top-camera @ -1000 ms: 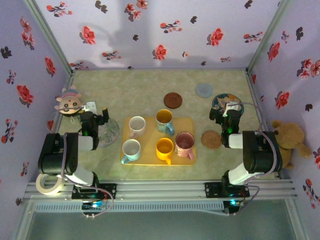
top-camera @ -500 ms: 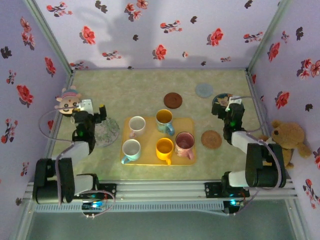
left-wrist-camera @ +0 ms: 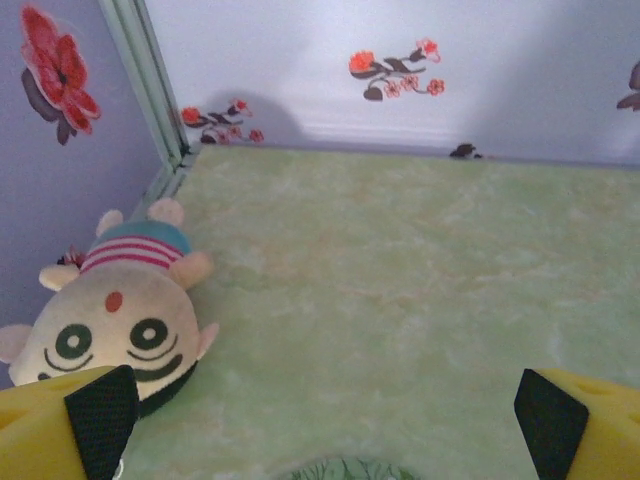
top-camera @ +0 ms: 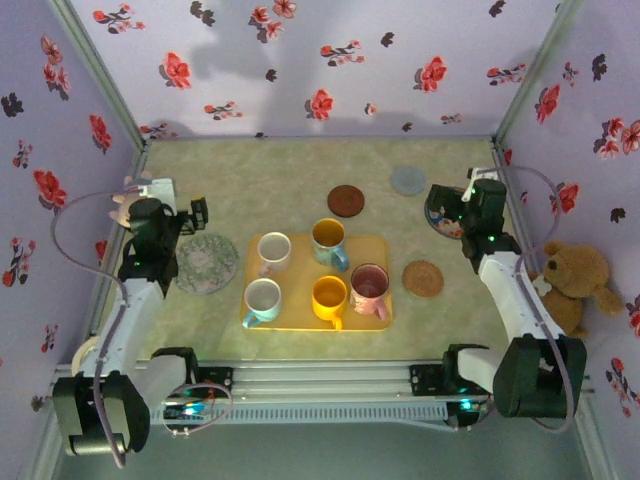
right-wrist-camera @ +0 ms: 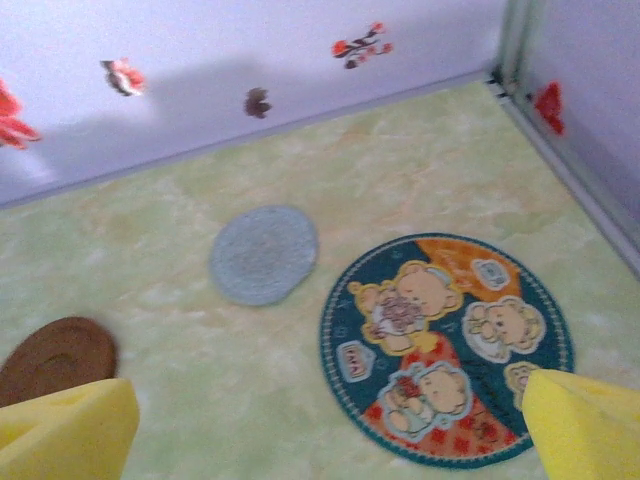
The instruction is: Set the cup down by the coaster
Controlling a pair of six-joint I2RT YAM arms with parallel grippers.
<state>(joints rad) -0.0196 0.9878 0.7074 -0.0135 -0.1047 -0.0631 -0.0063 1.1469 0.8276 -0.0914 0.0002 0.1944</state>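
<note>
Top external view, quick rundown: left gripper hangs wide open and empty near the plush toy, far left. Right gripper is released too, by the bear coaster. Cups sit on the yellow tray mid-table, with a brown coaster just right of it.

You have in view: 5 cups, mid-frame | 1 yellow tray | 5 round coasters: 2 brown, 1 grey, 2 patterned | 2 plush toys: teddy bear right edge, striped-cap doll left edge
</note>
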